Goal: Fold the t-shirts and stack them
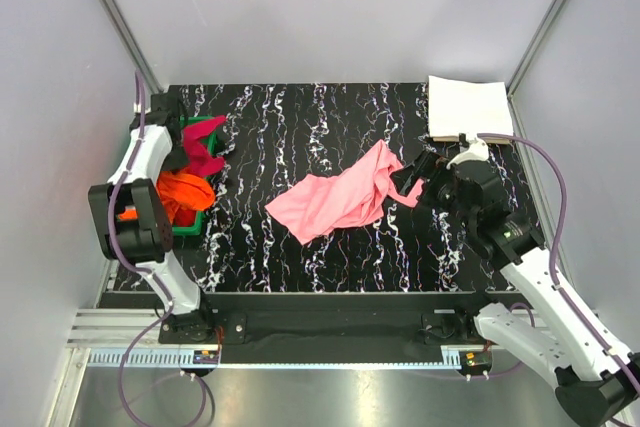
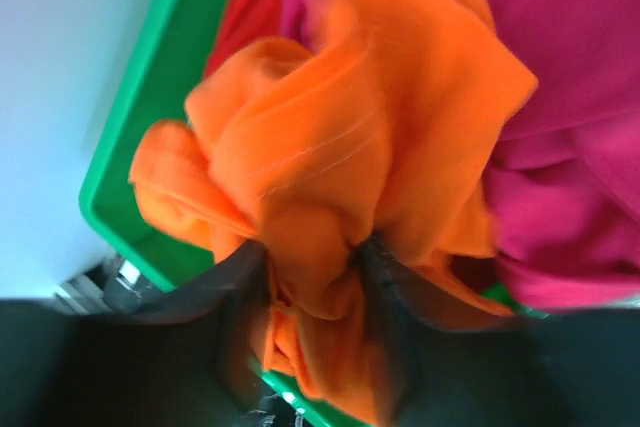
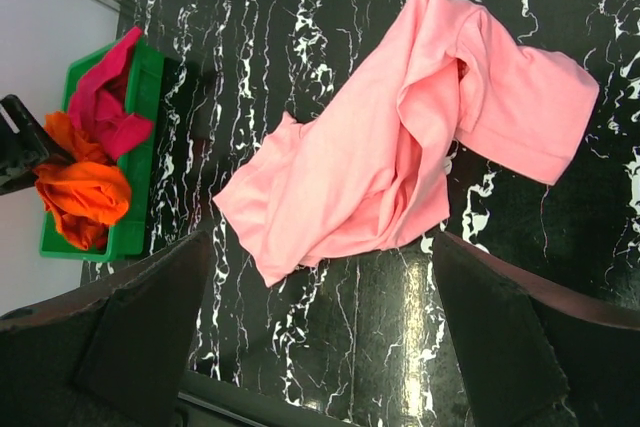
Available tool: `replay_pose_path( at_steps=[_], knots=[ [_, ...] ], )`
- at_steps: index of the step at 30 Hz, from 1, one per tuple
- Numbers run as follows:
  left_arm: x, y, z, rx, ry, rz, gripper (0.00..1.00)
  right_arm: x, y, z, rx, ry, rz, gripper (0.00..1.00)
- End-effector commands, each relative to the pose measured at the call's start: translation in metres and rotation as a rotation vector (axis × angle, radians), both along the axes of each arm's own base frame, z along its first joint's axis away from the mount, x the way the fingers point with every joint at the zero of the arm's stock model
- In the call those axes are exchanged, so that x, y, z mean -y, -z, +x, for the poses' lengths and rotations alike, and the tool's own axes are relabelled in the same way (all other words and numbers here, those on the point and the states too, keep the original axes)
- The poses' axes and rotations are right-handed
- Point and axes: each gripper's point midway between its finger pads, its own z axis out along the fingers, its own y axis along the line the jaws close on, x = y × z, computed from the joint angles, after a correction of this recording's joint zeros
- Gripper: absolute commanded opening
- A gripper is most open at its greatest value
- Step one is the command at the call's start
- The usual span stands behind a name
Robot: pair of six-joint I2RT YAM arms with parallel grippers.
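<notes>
Orange t-shirt (image 2: 340,127) in green tray (image 2: 140,147) bunched between left gripper (image 2: 318,257) jaws, cannot tell if gripped, pink t-shirt (image 3: 400,137) right of tray, right gripper (image 3: 320,247) jaws wide above it

The table (image 1: 300,117) is black with thin white marble-like veins. A light pink shirt (image 1: 335,202) lies at its centre; a plain white shirt (image 1: 468,105) is at the upper right. At the left, a bright green tray (image 1: 212,124) shows a bright orange shirt (image 1: 185,192), a red shirt and a magenta-red shirt (image 1: 203,159). All the shirts are unpatterned.
</notes>
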Motion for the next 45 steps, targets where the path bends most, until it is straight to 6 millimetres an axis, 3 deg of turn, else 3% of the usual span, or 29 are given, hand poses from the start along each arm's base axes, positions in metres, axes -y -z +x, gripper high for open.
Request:
replay_pose_path(
  at_steps=[1,3,4,6,7,9,10,12,13,14,17,19,20,21,22,23,25,31,35,39,42,44,45],
  knots=[
    [0.018,-0.044,0.025,0.182,0.053,-0.031,0.68,0.001,0.009,0.000,-0.013,0.013,0.004,1.00],
    [0.031,-0.071,0.030,0.230,0.117,-0.003,0.70,-0.002,0.029,0.005,-0.077,0.033,0.003,1.00],
    [0.057,-0.088,0.033,0.263,0.200,-0.003,0.70,-0.003,0.040,0.007,-0.116,0.054,0.015,1.00],
    [0.090,-0.114,0.037,0.302,0.308,0.004,0.70,-0.002,0.060,0.014,-0.166,0.081,-0.017,0.99],
    [0.126,-0.126,0.033,0.319,0.399,-0.003,0.70,-0.002,0.062,0.021,-0.154,0.084,-0.036,0.99],
    [0.169,-0.131,0.027,0.348,0.495,-0.063,0.70,0.007,0.079,0.038,-0.186,0.136,-0.097,0.93],
    [0.198,-0.137,0.018,0.373,0.559,-0.085,0.69,0.023,0.085,0.049,-0.207,0.188,-0.115,0.87],
    [0.227,-0.122,0.003,0.359,0.614,-0.148,0.69,0.034,0.110,0.059,-0.298,0.201,-0.089,0.76],
    [0.254,-0.114,-0.010,0.357,0.689,-0.209,0.68,0.033,0.119,0.059,-0.350,0.189,-0.026,0.69],
    [0.267,-0.107,-0.017,0.355,0.715,-0.244,0.68,0.055,0.131,0.065,-0.396,0.259,0.006,0.67],
    [0.306,-0.081,-0.049,0.334,0.823,-0.358,0.68,0.073,0.158,0.065,-0.471,0.350,0.042,0.65],
    [0.337,-0.079,-0.065,0.365,0.907,-0.478,0.68,0.074,0.166,0.068,-0.491,0.367,0.039,0.63],
    [0.342,-0.055,-0.078,0.324,0.913,-0.519,0.67,0.074,0.177,0.069,-0.524,0.368,0.029,0.60],
    [0.356,-0.054,-0.081,0.351,0.950,-0.578,0.67,0.073,0.179,0.073,-0.530,0.371,0.031,0.58],
    [0.356,-0.033,-0.092,0.312,0.951,-0.590,0.67,0.075,0.184,0.074,-0.547,0.378,0.024,0.56],
    [0.357,-0.025,-0.096,0.305,0.937,-0.614,0.67,0.073,0.195,0.075,-0.583,0.378,0.016,0.52],
    [0.364,-0.006,-0.107,0.266,0.956,-0.664,0.67,0.071,0.199,0.081,-0.598,0.381,0.028,0.50],
    [0.369,0.024,-0.125,0.212,0.951,-0.686,0.67,0.063,0.221,0.090,-0.634,0.377,0.064,0.50],
    [0.371,0.040,-0.128,0.199,0.947,-0.685,0.69,0.063,0.231,0.091,-0.639,0.382,0.065,0.50],
    [0.363,0.068,-0.119,0.157,0.896,-0.586,0.69,0.064,0.239,0.089,-0.658,0.388,0.059,0.43],
    [0.362,0.084,-0.115,0.116,0.876,-0.550,0.68,0.065,0.240,0.089,-0.655,0.379,0.047,0.34],
    [0.361,0.093,-0.112,0.100,0.862,-0.521,0.61,0.065,0.235,0.091,-0.636,0.367,0.037,0.00],
    [0.361,0.092,-0.107,0.107,0.859,-0.511,0.53,0.066,0.232,0.093,-0.626,0.365,0.033,0.00]
  ],
)
